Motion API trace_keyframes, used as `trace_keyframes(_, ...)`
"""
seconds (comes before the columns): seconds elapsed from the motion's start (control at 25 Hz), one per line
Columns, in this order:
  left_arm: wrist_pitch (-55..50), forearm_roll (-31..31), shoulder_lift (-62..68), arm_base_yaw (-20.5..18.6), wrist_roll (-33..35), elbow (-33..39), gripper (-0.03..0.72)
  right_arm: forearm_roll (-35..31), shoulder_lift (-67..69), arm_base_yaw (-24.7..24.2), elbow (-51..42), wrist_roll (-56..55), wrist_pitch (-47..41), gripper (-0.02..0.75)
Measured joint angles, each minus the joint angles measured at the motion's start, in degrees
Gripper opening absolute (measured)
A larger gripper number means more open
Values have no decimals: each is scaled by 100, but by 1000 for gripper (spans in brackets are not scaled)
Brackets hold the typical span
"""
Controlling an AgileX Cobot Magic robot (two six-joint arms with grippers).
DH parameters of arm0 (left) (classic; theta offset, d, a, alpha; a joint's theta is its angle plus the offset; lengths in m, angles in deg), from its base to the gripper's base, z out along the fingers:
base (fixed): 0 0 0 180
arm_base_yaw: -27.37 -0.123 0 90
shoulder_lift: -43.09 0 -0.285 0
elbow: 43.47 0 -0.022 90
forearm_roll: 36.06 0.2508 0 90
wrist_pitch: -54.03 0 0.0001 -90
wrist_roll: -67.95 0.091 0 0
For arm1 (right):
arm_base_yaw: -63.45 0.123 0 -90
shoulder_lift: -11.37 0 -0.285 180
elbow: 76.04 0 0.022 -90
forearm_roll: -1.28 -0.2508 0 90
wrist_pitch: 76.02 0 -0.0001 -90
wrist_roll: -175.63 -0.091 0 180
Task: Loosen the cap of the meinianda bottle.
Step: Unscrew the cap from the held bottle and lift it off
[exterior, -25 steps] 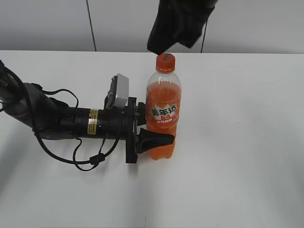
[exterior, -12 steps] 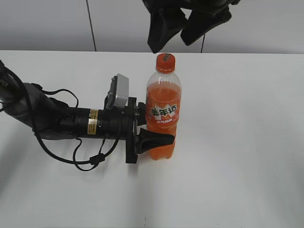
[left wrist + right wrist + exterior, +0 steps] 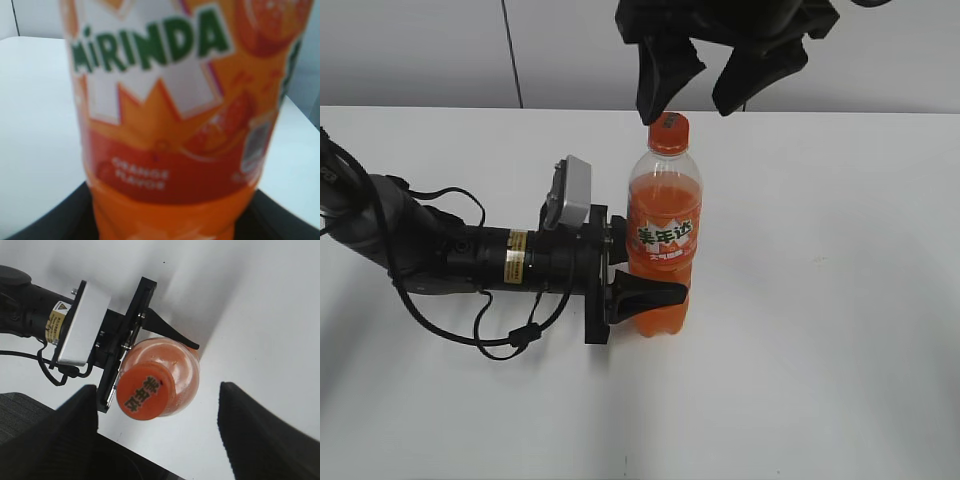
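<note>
Bottle position: the meinianda bottle [image 3: 663, 236] stands upright at the centre of the exterior view on the white tabletop [image 3: 840, 300]. The cap [image 3: 669, 131] is seated on the neck, just below the back edge of the table.

Left claw [image 3: 642, 268]: reaches in from the left of the frame and clamps the lower body of the bottle, one finger crossing the front near the base. The left wrist view is filled by the label and is blurred, so the finger contact there is hard to confirm.

Right claw [image 3: 715, 75]: hangs at the top centre of the frame, jaws spread wide, nothing held. One finger [image 3: 665, 75] sits just above and left of the cap; the other is off to the right. In the right wrist view the cap [image 3: 145, 395] lies nearer the left finger than the right, not centred.

Step in hand: approach to the cap, with the bottle braced.

Next move, as judged: shift the right claw until the cap is centred between the fingers, lower to the ribbed side, close firmly, then rotate the wrist while the left claw resists the turn.
</note>
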Motion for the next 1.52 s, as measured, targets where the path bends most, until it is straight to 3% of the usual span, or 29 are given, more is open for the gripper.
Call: trace_keyframes(1.52, 0, 0, 0, 0, 0, 0, 403, -221, 330, 0, 0, 247, 0, 546)
